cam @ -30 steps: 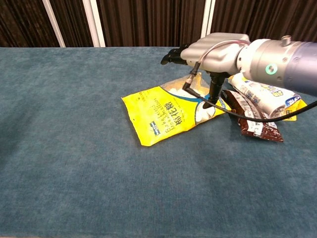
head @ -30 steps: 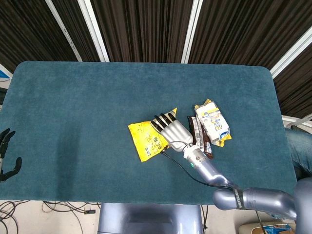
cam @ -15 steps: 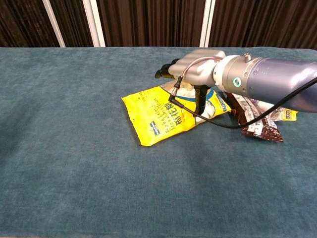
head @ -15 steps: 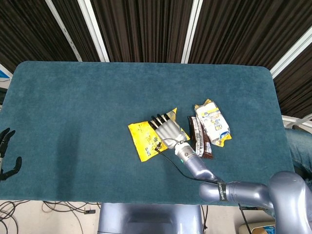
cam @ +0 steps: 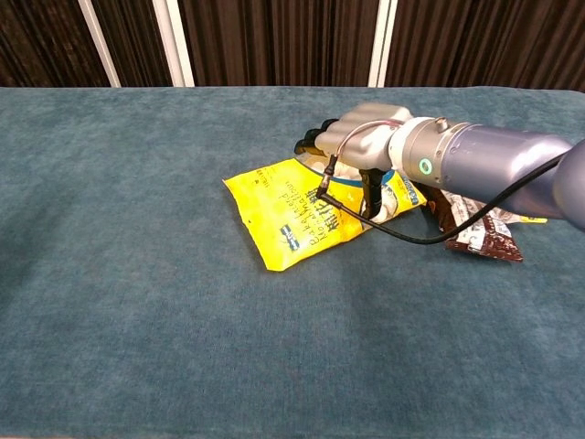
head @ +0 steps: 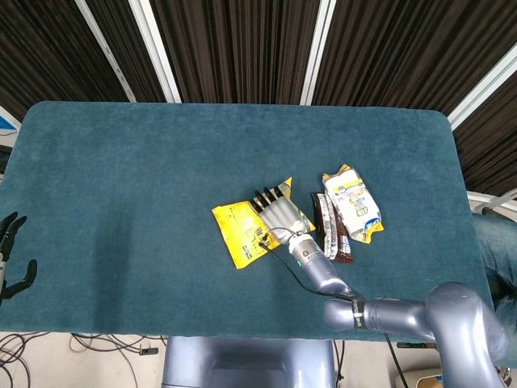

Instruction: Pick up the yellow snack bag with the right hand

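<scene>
Yellow snack bag (cam: 291,217) lies half hidden under the right hand (cam: 358,146); its grip can't be told.

A table (head: 121,162) covered in teal cloth carries everything. A yellow snack bag (head: 238,230) lies flat near its middle. Just right of it lie a brown wrapper (head: 333,234) and a white-and-yellow packet (head: 353,202).

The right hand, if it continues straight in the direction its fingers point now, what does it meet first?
Probably the far edge of the yellow snack bag, over which the right hand already lies. Its fingertips point toward the table's far side, where only bare blue cloth shows. How low the fingers sit is unclear.
</scene>
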